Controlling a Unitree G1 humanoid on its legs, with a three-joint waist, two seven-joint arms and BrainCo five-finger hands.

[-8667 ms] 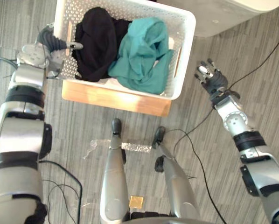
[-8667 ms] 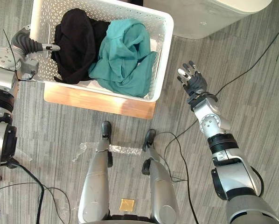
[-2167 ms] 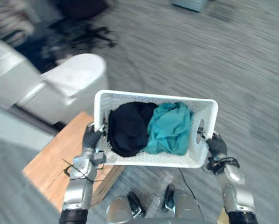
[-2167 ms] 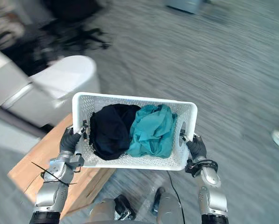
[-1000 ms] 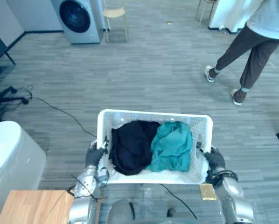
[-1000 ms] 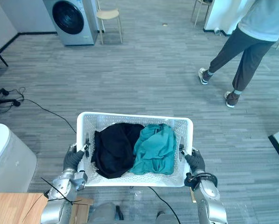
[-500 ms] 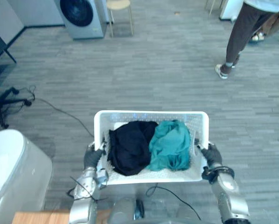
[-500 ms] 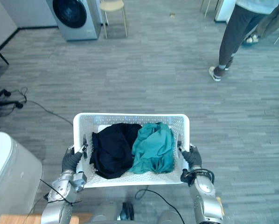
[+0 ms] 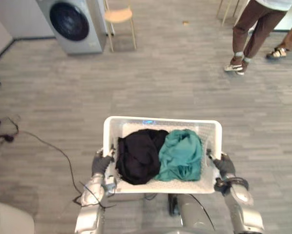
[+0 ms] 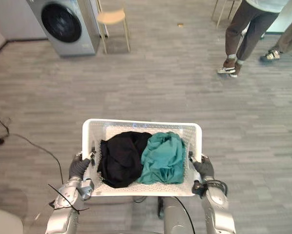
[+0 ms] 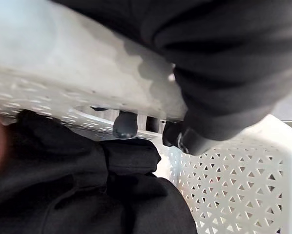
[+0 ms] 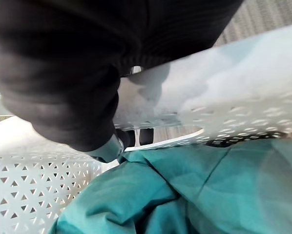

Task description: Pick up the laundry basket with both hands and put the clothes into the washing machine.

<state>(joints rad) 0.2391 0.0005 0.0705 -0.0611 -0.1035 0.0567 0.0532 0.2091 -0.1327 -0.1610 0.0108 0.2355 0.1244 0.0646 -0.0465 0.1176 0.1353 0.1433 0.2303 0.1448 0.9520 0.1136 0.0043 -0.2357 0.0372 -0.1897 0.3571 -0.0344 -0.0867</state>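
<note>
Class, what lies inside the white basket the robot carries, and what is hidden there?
Inside the basket lie a black garment on the robot's left and a teal garment touching it on the right. Whatever lies under them is covered.

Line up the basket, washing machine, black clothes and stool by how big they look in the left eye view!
1. laundry basket, nearest the camera.
2. washing machine, far off and cut by the view's edge.
3. black clothes, only slightly smaller, so unsure.
4. stool.
</note>
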